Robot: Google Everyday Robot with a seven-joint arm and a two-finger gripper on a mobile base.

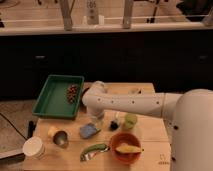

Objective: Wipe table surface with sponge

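The sponge [89, 131] is a small flat blue-grey pad lying on the light tan wooden table surface [150, 131], left of centre. My white arm reaches in from the right and bends down at its wrist [95, 96]. My gripper [97, 119] hangs just behind the sponge, at its far right edge, low over the wood. Whether it touches the sponge cannot be told.
A green tray [50, 100] with dark grapes [72, 93] sits at the back left. Near the front are a white cup [34, 147], a metal cup [61, 138], a green vegetable [94, 150] and an orange bowl [125, 148]. A green cup [130, 121] lies right of the gripper.
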